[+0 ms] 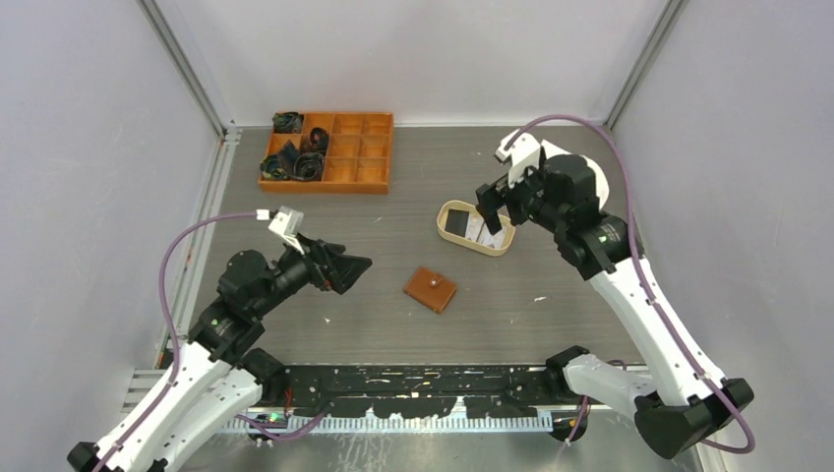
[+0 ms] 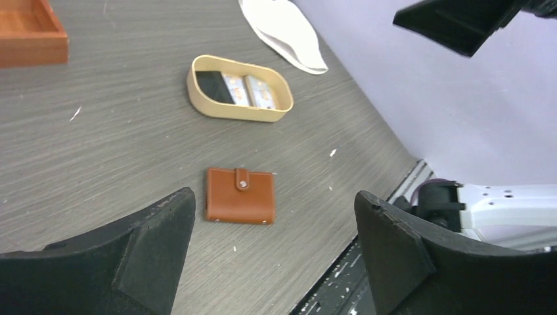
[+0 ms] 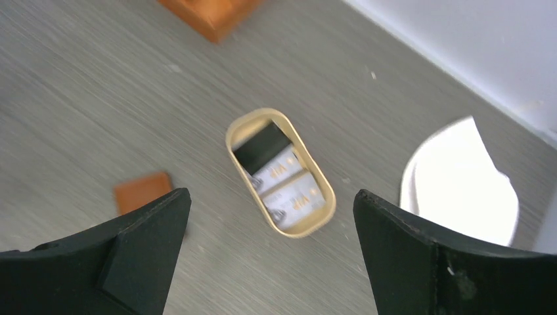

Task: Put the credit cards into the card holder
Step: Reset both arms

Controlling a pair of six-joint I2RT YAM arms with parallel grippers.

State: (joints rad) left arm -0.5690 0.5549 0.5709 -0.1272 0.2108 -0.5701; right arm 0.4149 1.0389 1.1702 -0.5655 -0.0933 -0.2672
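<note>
Brown leather card holder [image 2: 240, 195] shut | black and pale credit cards [image 3: 279, 174] in oval tan tray [image 3: 229, 140] | left gripper [image 1: 346, 266], right gripper [image 1: 495, 210]: jaws wide, empty | right should pinch one card's edge

card holder [image 2: 240, 195]: brown, closed, flat | credit cards [image 2: 235, 88]: apparently three, in oval tray [image 2: 236, 111]

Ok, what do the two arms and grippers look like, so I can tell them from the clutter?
They match. The left arm and right arm have white lower links with black joints and wrists. A mauve cable loops along each, left and right. The left gripper and right gripper each have two broad, black, wedge-shaped fingers.
</note>
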